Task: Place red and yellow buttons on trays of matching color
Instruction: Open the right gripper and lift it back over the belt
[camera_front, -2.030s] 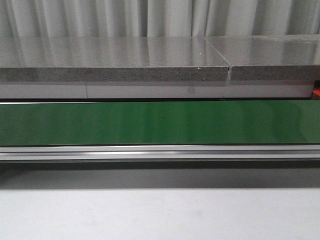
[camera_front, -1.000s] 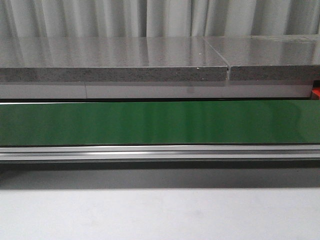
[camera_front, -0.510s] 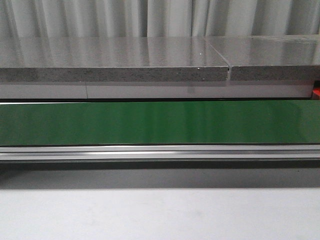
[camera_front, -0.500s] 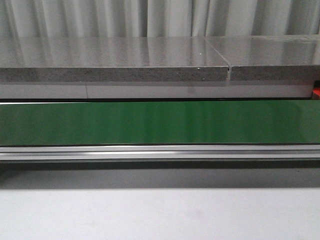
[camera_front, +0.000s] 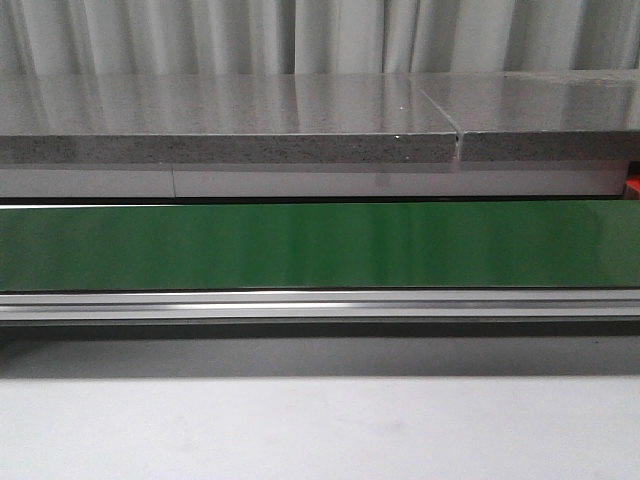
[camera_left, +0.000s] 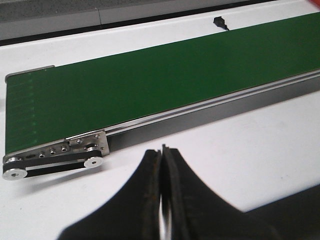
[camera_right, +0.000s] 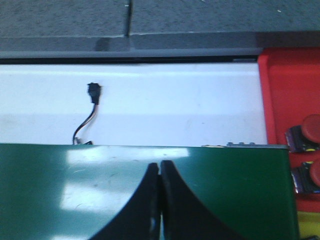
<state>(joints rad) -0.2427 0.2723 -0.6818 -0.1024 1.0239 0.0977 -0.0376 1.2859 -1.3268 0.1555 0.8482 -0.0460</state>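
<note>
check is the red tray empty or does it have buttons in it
Not empty: the red tray holds two red buttons in the right wrist view.

White bench (camera_front: 320, 430) carries a green conveyor belt (camera_front: 320, 245) running across it, aluminium rail (camera_front: 320, 303) along the near edge. In the left wrist view the belt end (camera_left: 55, 150) shows a metal bracket with two rollers, resting on the bench. In the right wrist view a red tray (camera_right: 287, 100) sits on the bench just beside the belt's other end; a black connector with wires (camera_right: 93, 95) lies on the white surface behind the belt.
</note>
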